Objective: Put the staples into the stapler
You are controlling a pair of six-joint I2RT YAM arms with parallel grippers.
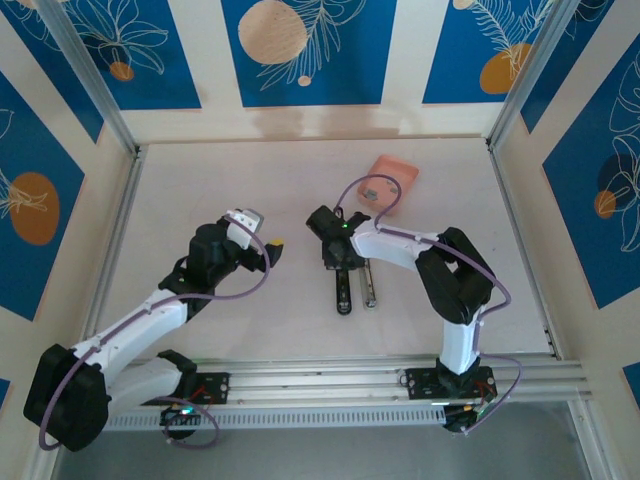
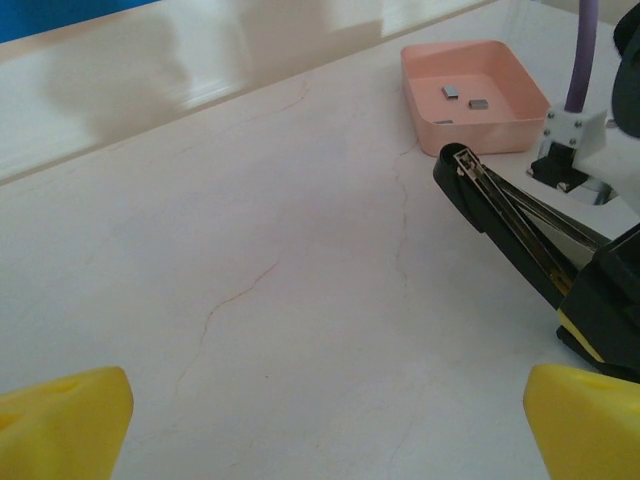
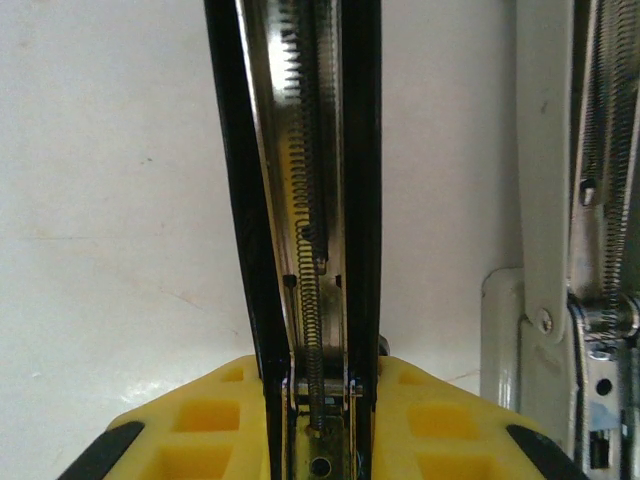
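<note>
**Right tool pinches the unfolded stapler; staples lie in the tray**

From above, the stapler lies unfolded near the middle of the worktop. A black bar and a silvery bar run side by side toward the arm bases, and the right tool sits over their far end. The pink tray stands further back and to the right, apart from the stapler. Its contents are too small to read from that height.

The left wrist view settles it. The staples are three small grey bits on the tray floor, two near the middle and one close to the near wall. In front of the tray, a black stapler part with a bright metal channel runs slantwise.

The right wrist view gives the grip itself. Its yellow fingers press against both sides of the black rail. A coil spring runs down the rail's shiny channel. A grey metal arm lies just beside it on the right.

The right tool is therefore nearly pressed together, pinching the stapler's black rail. The left tool is spread wide, with its two yellow fingertips at opposite bottom corners of its own view and bare worktop between them. It touches nothing.
</note>
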